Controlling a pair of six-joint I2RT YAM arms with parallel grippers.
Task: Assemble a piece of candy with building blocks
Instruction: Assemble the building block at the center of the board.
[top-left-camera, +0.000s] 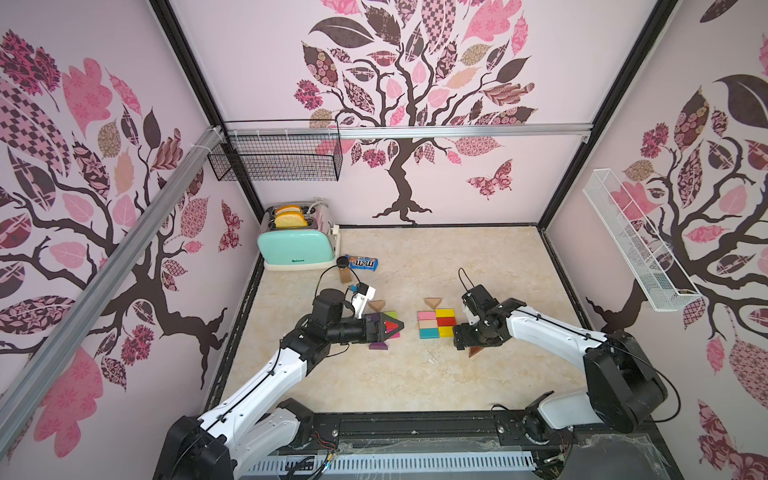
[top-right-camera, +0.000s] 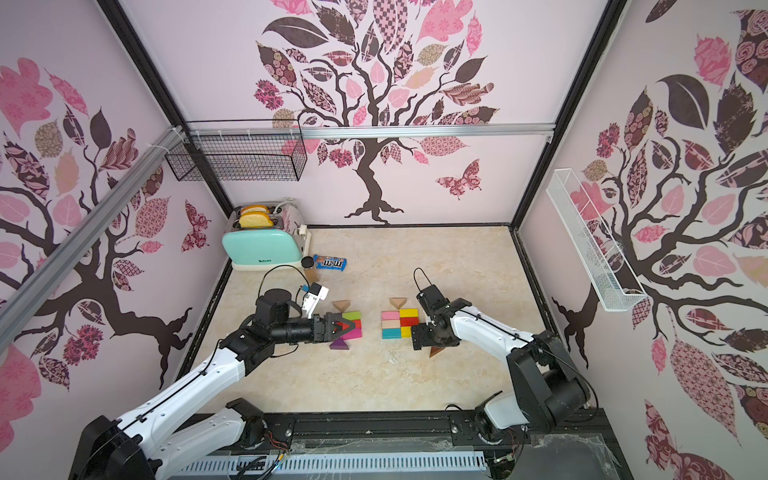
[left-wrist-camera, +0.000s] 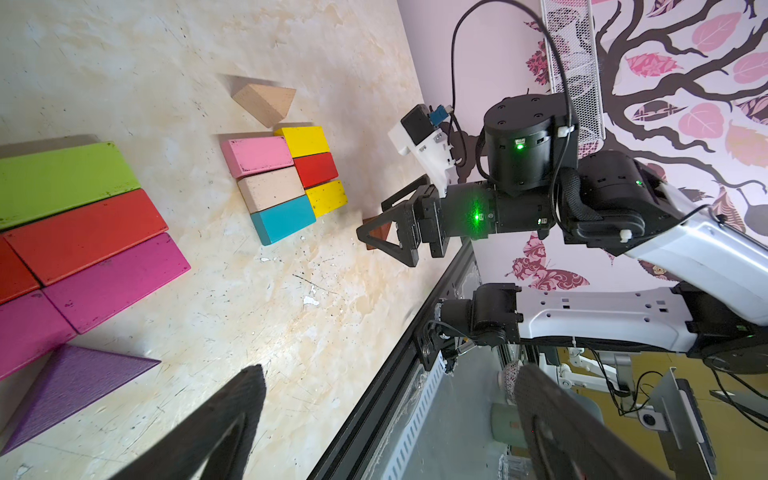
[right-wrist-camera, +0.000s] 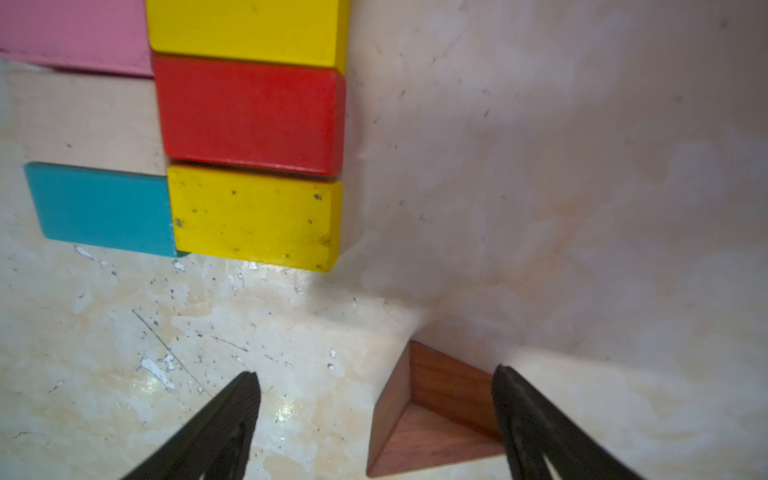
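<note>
Wooden blocks (top-left-camera: 428, 324) lie in two groups on the table (top-left-camera: 415, 386). Your left group (left-wrist-camera: 87, 232) looks finished: a tan triangle (top-left-camera: 377, 305) caps its far end and a purple triangle (top-left-camera: 378, 345) its near end. The left pincer (left-wrist-camera: 388, 374), wide open and empty, hovers over part of it. Your right group (top-left-camera: 436, 316) has only a far tan cap (top-left-camera: 433, 302), tip toward the body. The brown triangle (right-wrist-camera: 432, 415) lies loose off that group's near right corner, apart from it, one corner aimed at the yellow block (right-wrist-camera: 253, 216). The right pincer (right-wrist-camera: 374, 372) straddles it, spread wide, gripping nothing. That candy's long axis runs left to right.
</note>
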